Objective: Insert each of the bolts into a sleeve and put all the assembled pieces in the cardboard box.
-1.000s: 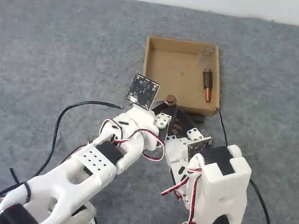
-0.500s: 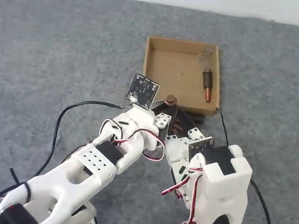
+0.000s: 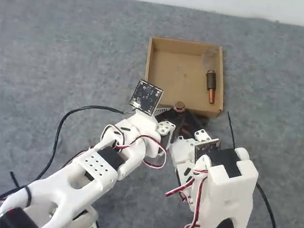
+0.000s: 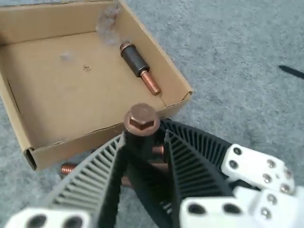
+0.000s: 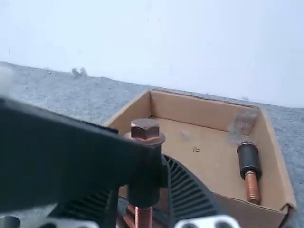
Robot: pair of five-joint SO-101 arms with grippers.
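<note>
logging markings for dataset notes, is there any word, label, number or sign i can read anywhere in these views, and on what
No text can be read in any view.
The cardboard box has plain walls and a plain floor.
The assembled piece inside it and the bolt held upright near the box show no legible marks.
The small dark circuit board on an arm has specks too small to read.

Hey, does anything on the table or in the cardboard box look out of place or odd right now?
Two small things. A pale wispy smudge clings to the cardboard box's far corner, like fluff or tape. And a copper threaded end shows on the carpet beside the box's near wall, outside it.
</note>
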